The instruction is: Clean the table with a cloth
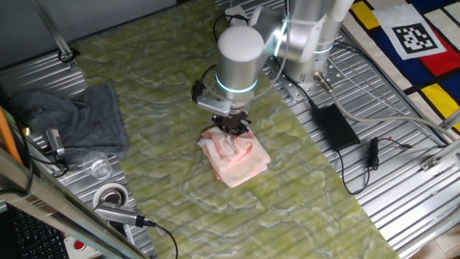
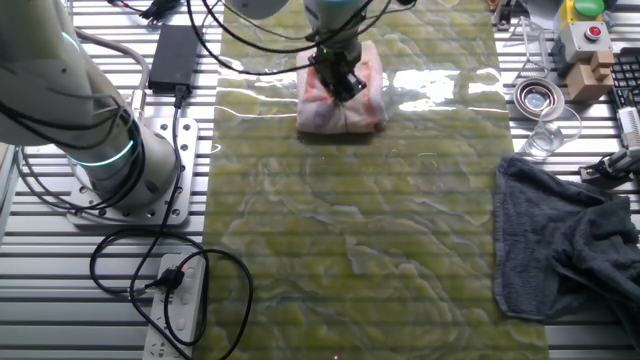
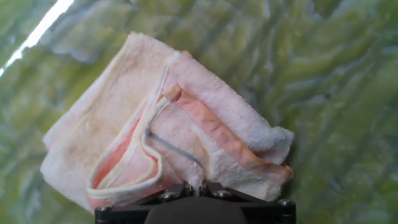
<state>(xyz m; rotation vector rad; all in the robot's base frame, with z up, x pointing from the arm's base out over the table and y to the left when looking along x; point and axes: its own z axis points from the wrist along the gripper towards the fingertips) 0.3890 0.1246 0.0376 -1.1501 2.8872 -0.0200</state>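
The pale pink and white cloth (image 1: 236,160) with orange-red stripes lies folded on the mottled yellow-green table (image 1: 180,93). My gripper (image 1: 233,128) is straight above it, its black fingers pressed down into the cloth's upper edge. In the other fixed view the gripper (image 2: 340,78) sits on the cloth (image 2: 345,100) near the far end of the table (image 2: 350,230). In the hand view the cloth (image 3: 155,134) fills the middle, and the gripper (image 3: 196,185) pinches a fold of it between nearly closed fingers.
A larger dark grey cloth (image 1: 75,119) lies at the table's left edge, with a clear glass (image 1: 100,167) and a metal ring (image 1: 111,196) near it. A black power brick (image 1: 334,126) and cables lie on the ribbed metal to the right of my arm's base (image 1: 305,43).
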